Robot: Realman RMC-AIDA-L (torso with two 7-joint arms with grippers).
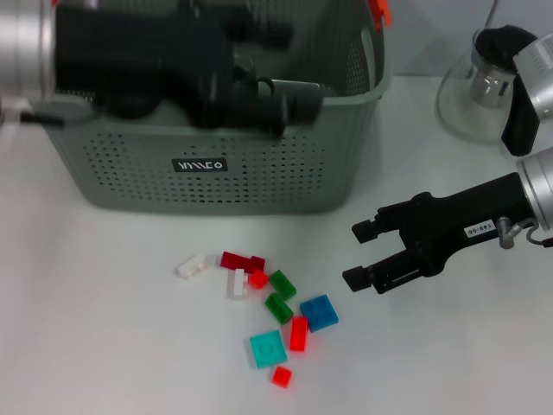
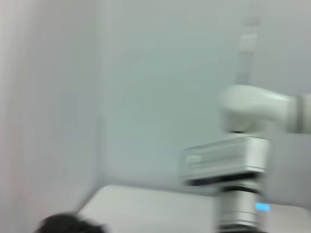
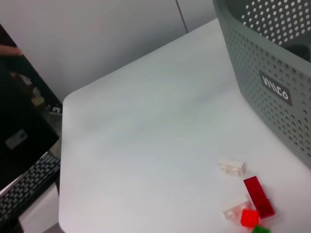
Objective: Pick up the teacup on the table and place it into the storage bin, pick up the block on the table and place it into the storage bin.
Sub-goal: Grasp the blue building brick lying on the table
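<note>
Head view: storage bin (image 1: 225,164), grey perforated plastic with a black label, fills the upper middle of the frame on the white table (image 1: 95,328); an orange clip shows at its upper right corner. Left gripper (image 1: 289,104) hangs dark and blurred over the bin's open top in the upper left; cannot tell what its fingers are doing, nor whether it carries anything. No teacup is visible on the table; a glass teapot (image 1: 479,95) with a black lid stands at the upper right, beside the bin. Right gripper (image 1: 367,255) reaches in from the right edge, its two black fingers spread apart and empty, just right of the scattered blocks in the lower middle. Nearest it is the blue block (image 1: 319,312); also two green blocks (image 1: 280,296), a teal block (image 1: 268,348), red ones and white ones. Left wrist view: blurred; only pale wall, a table edge and a white robot arm segment (image 2: 252,104) at right. Right wrist view: bin wall and label in the upper right, a white block (image 3: 232,166) and dark red block (image 3: 257,196) in the lower right, a keyboard (image 3: 26,189) at lower left. Judgement: blocks look light, rigid, slick plastic; pinch the blue one across its flat opposite sides, low to the table, or it may squirt out.
</note>
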